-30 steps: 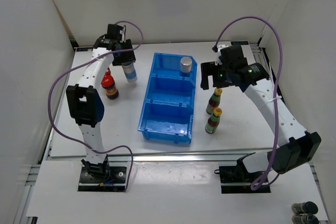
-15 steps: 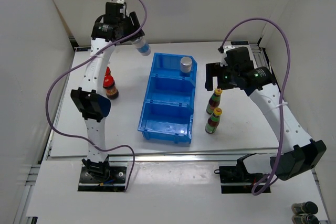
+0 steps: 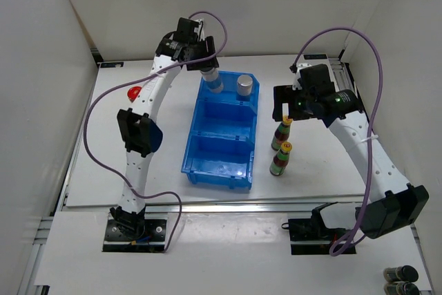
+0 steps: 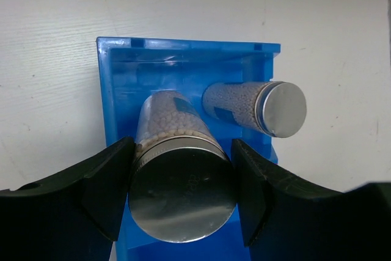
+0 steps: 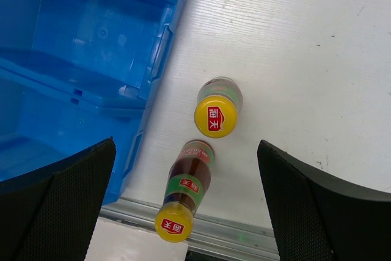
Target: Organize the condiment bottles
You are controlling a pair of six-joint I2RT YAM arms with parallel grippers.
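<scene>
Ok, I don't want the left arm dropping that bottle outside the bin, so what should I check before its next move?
1. Left pincer grips the held bottle: ok, clamped from both sides.
2. Held bottle above the blue bin's far compartment: ok.
3. Room beside the standing bottle in that compartment: ok, a gap shows between them.
4. Right pincer clear of the two yellow-capped bottles: ok, open above them, touching neither.
5. Red-capped bottle upright: cannot tell, only its cap shows behind the left arm.
</scene>
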